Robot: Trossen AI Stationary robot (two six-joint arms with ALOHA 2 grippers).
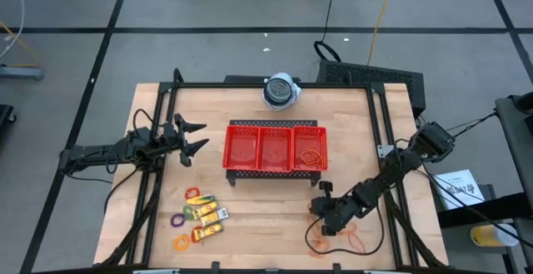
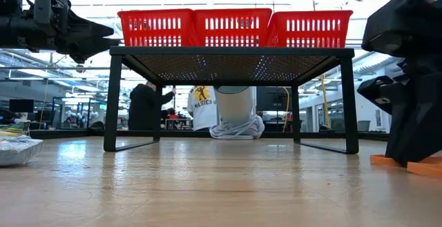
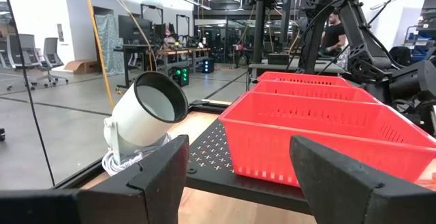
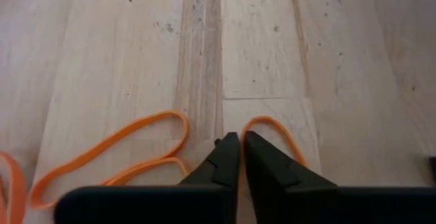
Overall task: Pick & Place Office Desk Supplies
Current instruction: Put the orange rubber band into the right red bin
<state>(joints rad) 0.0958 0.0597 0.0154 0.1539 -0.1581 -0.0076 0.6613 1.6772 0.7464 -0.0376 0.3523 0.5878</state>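
Note:
Thin orange rubber bands lie on the wooden table near its front right; up close they show as loops. My right gripper slants down among them, shut, with its tips at the table. Yellow packets and small coloured rings lie flat at the front left. My left gripper hovers open at the left, level with the red mesh tray and touching nothing. One orange band lies in the tray's right compartment. My right gripper is shut on an orange rubber band where its strand runs in to the fingertips from both sides. The fingers themselves hide the pinch. They come slanting down from above. The band's loops lie slack and flat on the table.
The red tray sits on a black perforated stand at the table's middle. A round white-grey device with its cable stands behind it at the far edge. Bare wood lies between the stand and the front edge.

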